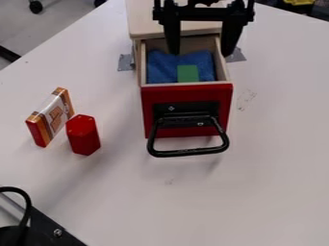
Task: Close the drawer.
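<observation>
Red drawer [149, 106] sitting open beneath a black gripper [200, 54]

From where I'm standing, the drawer is jutting out of a pale wooden cabinet [143, 21] on the white table [276, 144], its black handle [188, 153] pointing toward the near side; the gripper is hanging down over it from the top of the view, its jaws standing wide apart with nothing between them; one fingertip is hovering over the drawer's inside, the other over its right-hand wall as I'm seeing it. Inside, a blue cloth [160, 69] is lying bunched up, and a green block [187, 73] is resting on it, close to the drawer's front; grey tape [126, 62] is sticking to the table at both sides of the cabinet. Over to the left, a small orange-and-white box [55, 115] is leaning at a slant; a red block [83, 137] is standing just beside it; I'm not able to tell whether they're touching.
</observation>
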Tool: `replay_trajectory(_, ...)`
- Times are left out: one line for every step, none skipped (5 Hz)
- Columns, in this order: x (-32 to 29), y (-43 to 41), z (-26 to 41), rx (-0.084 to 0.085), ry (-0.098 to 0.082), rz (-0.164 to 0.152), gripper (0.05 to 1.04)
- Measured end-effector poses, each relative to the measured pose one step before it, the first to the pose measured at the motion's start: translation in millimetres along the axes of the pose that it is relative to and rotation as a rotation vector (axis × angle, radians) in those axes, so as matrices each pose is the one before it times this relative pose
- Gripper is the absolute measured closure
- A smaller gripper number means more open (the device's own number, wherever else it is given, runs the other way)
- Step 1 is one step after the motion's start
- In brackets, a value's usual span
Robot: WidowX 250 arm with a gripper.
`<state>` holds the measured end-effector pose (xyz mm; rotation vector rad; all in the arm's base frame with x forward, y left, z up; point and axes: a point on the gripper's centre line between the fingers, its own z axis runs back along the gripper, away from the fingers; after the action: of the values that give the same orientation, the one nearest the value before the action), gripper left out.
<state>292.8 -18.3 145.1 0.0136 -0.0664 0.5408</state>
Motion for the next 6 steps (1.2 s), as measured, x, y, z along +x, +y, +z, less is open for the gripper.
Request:
replay_trajectory(-3.20, 1.32, -9.00, 0.0173, 0.0292, -0.0002, 0.083)
replay_trajectory(-15.83, -2.32, -16.67, 0.0026, 0.0405, -0.0655, 0.083)
replay_trajectory(-18.87, -14.44, -7.36, -0.0148, 0.0074, -0.1058, 0.083)
replay_trajectory(-13.06, -10.19, -1.32, -0.0159, -0.0024, -0.0792, 0.083)
replay_trajectory(-23.71, -5.47, -21.89, 0.1044, -0.0158, -0.1408, 0.083)
replay_trajectory(-10.96, -4.19, -28.79, 0.0833, -0.0071, -0.1030, 0.083)
